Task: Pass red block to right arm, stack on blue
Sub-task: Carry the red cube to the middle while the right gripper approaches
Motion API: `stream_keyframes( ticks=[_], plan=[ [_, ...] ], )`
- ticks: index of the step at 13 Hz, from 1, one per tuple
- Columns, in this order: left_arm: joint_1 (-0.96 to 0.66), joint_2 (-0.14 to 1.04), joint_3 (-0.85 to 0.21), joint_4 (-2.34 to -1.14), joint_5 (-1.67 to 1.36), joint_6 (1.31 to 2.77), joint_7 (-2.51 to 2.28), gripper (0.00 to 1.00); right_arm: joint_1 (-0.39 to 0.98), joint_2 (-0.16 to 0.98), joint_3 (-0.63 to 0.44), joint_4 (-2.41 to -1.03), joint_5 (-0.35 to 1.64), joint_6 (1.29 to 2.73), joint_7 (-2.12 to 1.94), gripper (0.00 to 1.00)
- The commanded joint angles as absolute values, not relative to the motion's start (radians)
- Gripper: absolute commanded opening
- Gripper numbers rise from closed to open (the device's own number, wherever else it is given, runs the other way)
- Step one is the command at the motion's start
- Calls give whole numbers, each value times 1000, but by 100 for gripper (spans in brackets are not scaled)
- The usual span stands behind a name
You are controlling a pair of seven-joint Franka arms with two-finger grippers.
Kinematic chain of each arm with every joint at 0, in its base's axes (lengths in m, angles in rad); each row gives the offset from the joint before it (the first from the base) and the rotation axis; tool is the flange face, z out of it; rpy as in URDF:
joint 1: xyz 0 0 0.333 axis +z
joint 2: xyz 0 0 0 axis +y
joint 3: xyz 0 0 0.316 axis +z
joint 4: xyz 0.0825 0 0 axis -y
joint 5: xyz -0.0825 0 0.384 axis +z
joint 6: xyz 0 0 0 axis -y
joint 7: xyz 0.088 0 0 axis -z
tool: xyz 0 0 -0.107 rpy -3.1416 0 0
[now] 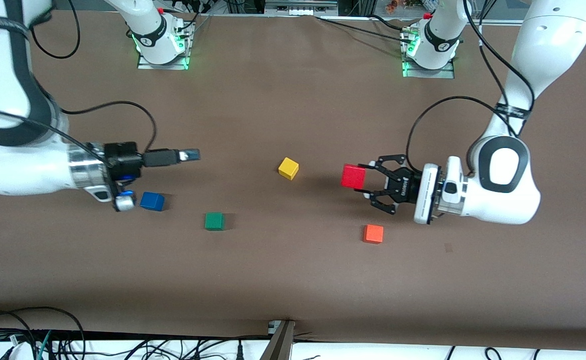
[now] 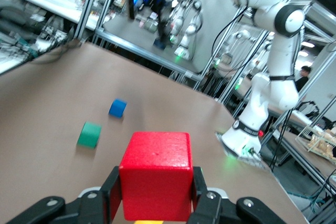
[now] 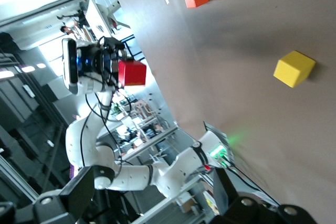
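Observation:
My left gripper (image 1: 367, 179), a black open-link claw, is shut on the red block (image 1: 354, 176) and holds it in the air, over the table between the yellow and orange cubes. In the left wrist view the red block (image 2: 155, 179) sits clamped between both fingers (image 2: 111, 195). The blue cube (image 1: 152, 201) lies on the table toward the right arm's end, and also shows in the left wrist view (image 2: 117, 108). My right gripper (image 1: 191, 155) is open and empty, level above the table near the blue cube. The right wrist view shows the red block (image 3: 132, 73) in the left gripper.
A green cube (image 1: 214, 221) lies beside the blue one, slightly nearer the front camera. A yellow cube (image 1: 288, 168) lies mid-table. An orange cube (image 1: 373, 233) lies under the left gripper's side, nearer the front camera. Cables run along the table's front edge.

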State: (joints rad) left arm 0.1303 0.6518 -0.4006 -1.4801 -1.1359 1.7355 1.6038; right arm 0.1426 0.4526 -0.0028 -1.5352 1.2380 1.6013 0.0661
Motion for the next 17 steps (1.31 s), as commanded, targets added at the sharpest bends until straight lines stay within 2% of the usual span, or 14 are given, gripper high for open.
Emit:
stream_keyframes(
  ticks=[1,2,5,10,13,17],
  plan=[
    [56,685,-405,-1451,-1288,1732,1690,0,224,431,-2,-1612,1337,1736,-3,100],
    [23,687,-403,-1451,-1355,1755,1734,0,235,428,8,-1632,1383,1796,-17,100],
    [-24,684,-403,-1451,-1439,1836,1772,0,241,408,131,-1664,1506,2012,-17,100],
    [-74,690,-405,-1453,-1477,1903,1776,0,241,362,164,-1729,1560,2135,-2,100],
    [-94,692,-403,-1454,-1503,1933,1776,0,242,342,227,-1740,1560,2304,9,100],
    [-92,692,-403,-1463,-1502,1931,1776,0,241,316,236,-1782,1554,2301,-26,100]
  ],
)
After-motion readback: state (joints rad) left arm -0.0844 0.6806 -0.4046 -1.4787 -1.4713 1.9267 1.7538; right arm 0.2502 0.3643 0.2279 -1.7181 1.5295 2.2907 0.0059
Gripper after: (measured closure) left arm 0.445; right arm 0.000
